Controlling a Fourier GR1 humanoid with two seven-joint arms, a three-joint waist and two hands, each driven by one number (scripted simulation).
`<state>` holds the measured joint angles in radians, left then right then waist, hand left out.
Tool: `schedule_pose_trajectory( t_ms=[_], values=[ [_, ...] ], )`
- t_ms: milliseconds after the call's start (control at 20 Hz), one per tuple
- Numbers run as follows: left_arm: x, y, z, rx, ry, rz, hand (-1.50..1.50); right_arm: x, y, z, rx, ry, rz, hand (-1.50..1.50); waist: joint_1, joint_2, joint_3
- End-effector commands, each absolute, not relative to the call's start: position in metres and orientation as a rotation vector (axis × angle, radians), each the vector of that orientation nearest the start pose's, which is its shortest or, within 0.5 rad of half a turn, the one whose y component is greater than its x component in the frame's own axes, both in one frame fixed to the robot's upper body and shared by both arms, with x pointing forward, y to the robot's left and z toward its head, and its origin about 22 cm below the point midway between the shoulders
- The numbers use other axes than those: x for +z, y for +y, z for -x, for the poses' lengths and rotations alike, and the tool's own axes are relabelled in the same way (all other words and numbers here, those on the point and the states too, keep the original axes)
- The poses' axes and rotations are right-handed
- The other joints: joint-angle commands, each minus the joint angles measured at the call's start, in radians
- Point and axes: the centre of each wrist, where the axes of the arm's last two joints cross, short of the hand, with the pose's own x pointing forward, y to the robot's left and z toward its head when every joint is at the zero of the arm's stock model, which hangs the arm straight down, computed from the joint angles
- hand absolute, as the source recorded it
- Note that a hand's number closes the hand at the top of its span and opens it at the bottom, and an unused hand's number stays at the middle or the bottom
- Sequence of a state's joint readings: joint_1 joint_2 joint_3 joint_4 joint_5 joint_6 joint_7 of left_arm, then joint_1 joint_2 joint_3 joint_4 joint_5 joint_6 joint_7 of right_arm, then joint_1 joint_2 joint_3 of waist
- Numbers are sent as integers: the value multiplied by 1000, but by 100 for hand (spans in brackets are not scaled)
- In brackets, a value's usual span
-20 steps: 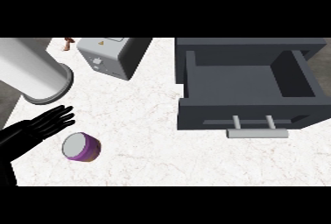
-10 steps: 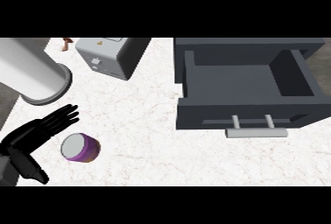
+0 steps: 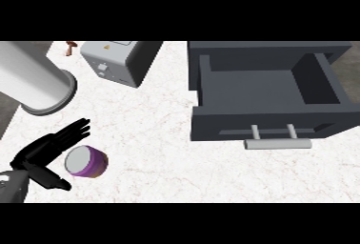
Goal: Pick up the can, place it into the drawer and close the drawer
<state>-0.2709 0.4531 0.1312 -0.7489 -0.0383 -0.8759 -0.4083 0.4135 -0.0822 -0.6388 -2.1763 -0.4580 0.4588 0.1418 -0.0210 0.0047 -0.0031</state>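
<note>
- While the can stands upright on the desk at lower left, the left hand sits just beside it, fingers straight, grasping nothing.
- Well apart, at upper right, the drawer stands open, handle facing front.

Black left hand with slim, segmented fingers and a thicker thumb, matte and unmarked, joined at the wrist to a dark grey forearm, smooth, apparently rounded, mostly cut off by the frame edge
</note>
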Motion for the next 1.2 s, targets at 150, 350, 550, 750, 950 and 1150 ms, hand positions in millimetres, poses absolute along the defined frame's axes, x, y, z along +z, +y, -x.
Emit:
schedule_pose_trajectory(
  t_ms=[150, 350, 550, 750, 950, 1150],
  values=[
    [-83, 401, -258, -455, -1271, 593, -150, 98, -380, -73, -96, -1786, 189, -150, -4, 0, 0],
    [-91, 394, -257, -481, -1226, 636, -150, 112, -373, -72, -86, -1796, 167, -150, -5, 1, -1],
    [-95, 384, -265, -468, -1240, 633, -150, 113, -372, -66, -74, -1770, 166, -150, -8, 0, 0],
    [-104, 367, -272, -419, -1244, 639, -150, 109, -375, -79, -94, -1785, 175, -150, -8, 5, -1],
    [-108, 362, -271, -393, -1221, 679, 150, 115, -384, -69, -76, -1794, 171, -150, -8, 0, 0],
    [-97, 365, -283, -446, -1148, 782, 150, 107, -375, -73, -95, -1774, 147, -150, -4, 0, 1]
  ],
)
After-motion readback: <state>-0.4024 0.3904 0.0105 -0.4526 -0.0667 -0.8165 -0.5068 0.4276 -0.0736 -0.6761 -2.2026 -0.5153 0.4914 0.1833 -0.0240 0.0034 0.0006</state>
